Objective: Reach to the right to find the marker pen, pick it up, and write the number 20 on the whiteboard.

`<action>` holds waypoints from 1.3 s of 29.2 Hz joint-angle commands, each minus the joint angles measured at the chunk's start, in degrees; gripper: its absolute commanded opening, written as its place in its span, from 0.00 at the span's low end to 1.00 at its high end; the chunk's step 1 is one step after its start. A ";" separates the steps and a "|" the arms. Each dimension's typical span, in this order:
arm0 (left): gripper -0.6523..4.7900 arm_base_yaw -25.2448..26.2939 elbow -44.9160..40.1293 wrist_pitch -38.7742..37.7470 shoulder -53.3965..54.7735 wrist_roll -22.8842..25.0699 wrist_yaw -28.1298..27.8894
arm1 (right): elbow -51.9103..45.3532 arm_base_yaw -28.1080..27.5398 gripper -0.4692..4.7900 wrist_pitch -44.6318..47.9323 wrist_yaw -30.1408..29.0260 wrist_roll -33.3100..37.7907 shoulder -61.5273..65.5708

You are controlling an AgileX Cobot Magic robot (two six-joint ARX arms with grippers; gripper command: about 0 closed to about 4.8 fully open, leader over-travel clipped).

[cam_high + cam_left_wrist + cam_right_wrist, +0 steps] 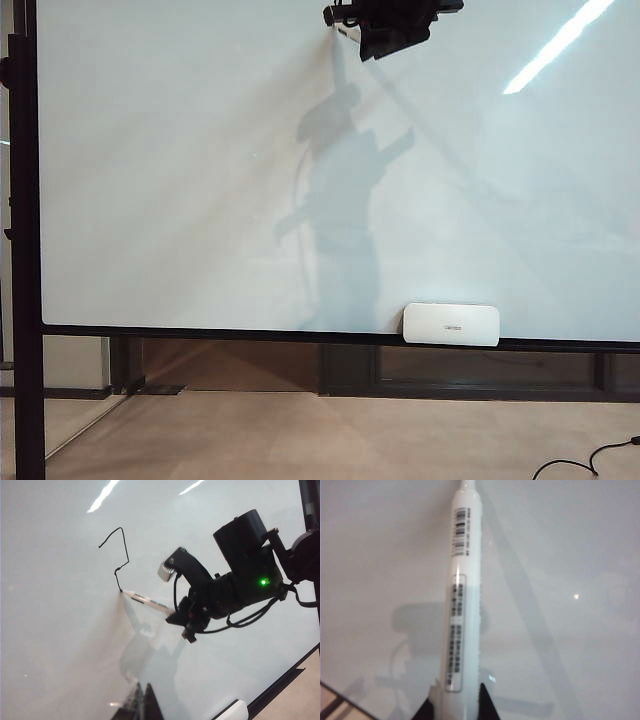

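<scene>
Exterior view: whiteboard (200,180) filling nearly everything, black frame, white eraser (451,324) on the lower ledge toward the right. Right hand (352,35) only partly in frame at the board's top edge, dark housing cut off; pen's tip end visible, writing not clear here.

Left wrist view: right arm's dark body with a green light, marker pen (147,601) slanting out of the right hand (181,616), tip touching the board at the lower end of a thin black stroke (119,550). Left hand (142,705) barely seen, well away from the pen; closed.

Right wrist view: white barrel (462,605) with barcode and print, long axis running straight away from the hand (456,700) toward the board, fingers (429,707) closed on it.
</scene>
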 commanded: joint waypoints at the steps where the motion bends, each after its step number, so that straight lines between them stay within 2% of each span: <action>1: 0.11 -0.04 0.35 0.74 -0.22 0.04 -0.22 | 0.33 0.00 0.09 -1.81 0.74 0.72 0.28; 6: 0.11 -0.04 0.35 0.70 -0.31 0.00 -0.04 | 0.33 0.00 0.09 -1.01 2.78 0.72 0.57; 11: 0.11 -0.04 0.35 0.28 -0.61 -0.02 3.10 | 0.33 0.00 0.09 -0.15 7.58 0.74 0.55; 21: 0.11 -0.04 0.35 -1.46 -0.83 0.04 3.89 | 0.33 0.00 0.09 -2.34 14.84 1.51 0.48; 30: 0.11 -0.04 0.35 -2.73 -1.68 -0.07 3.96 | 0.33 0.50 0.09 -3.28 13.73 1.79 -1.49; 35: 0.11 -0.04 0.35 -3.50 -2.47 -3.89 9.44 | 0.33 2.93 0.09 -7.48 12.24 1.70 -7.28; 38: 0.11 -0.07 0.35 -3.65 -2.71 -4.94 9.46 | 0.33 3.37 0.09 -5.92 10.99 0.22 -10.45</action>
